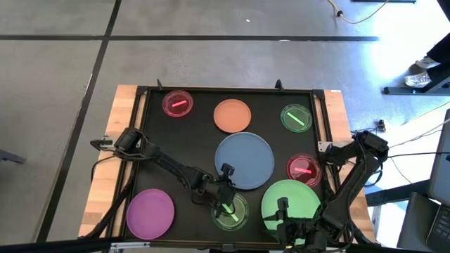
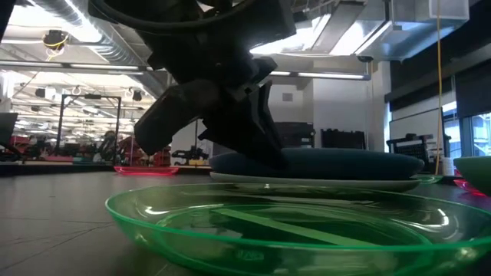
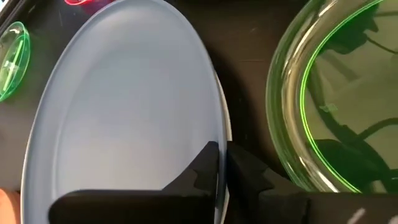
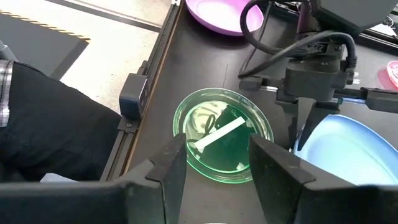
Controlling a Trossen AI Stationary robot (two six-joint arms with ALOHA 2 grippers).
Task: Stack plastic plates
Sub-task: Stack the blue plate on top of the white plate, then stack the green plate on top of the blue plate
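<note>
Pinching the near rim of the blue-grey plate (image 1: 245,160), the left gripper (image 1: 225,176) stands just beside the small green plate (image 1: 230,211), nearer than the spread right gripper (image 1: 283,209).

A large blue-grey round plastic plate (image 1: 245,160) lies mid-frame in the high view, with a light green one (image 1: 290,202) at lower right. An orange medium plate (image 1: 232,115) sits at upper centre and a purple one (image 1: 150,212) at lower left. Small translucent striped plates lie flat: pink-red (image 1: 177,103) upper left, pink-red (image 1: 304,169) right, green (image 1: 297,117) upper right, green (image 1: 230,211) bottom centre.
</note>
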